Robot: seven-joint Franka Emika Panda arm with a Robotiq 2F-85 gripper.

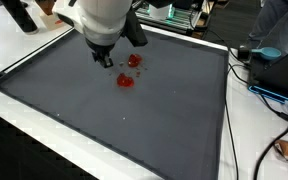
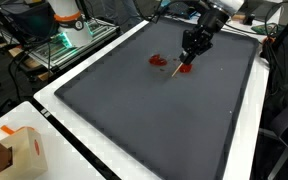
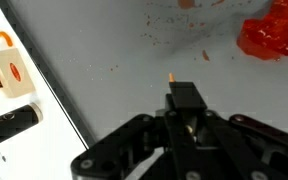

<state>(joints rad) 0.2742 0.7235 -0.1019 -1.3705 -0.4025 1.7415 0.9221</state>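
Note:
My gripper (image 1: 106, 60) hangs low over a dark grey mat (image 1: 104, 115), next to two red blobs (image 1: 134, 61) (image 1: 125, 81). In both exterior views its jaws are pressed together. A thin pale stick (image 2: 173, 72) slants out from the gripper (image 2: 190, 55) toward the mat, between one red blob (image 2: 157, 61) and another (image 2: 184, 68). In the wrist view the fingers (image 3: 184, 98) are shut, with the stick's orange tip (image 3: 170, 76) showing just beyond them. A glossy red blob (image 3: 274, 38) lies at the upper right, with fine red specks scattered on the mat (image 3: 104, 40).
The mat has a raised black rim (image 2: 94, 165) on a white table. A cardboard box (image 2: 9, 150) stands at a corner. An orange-white box (image 3: 9, 75) and a black cylinder (image 3: 9, 122) lie off the mat. Cables (image 1: 269, 95) and a seated person (image 1: 279, 25) are alongside.

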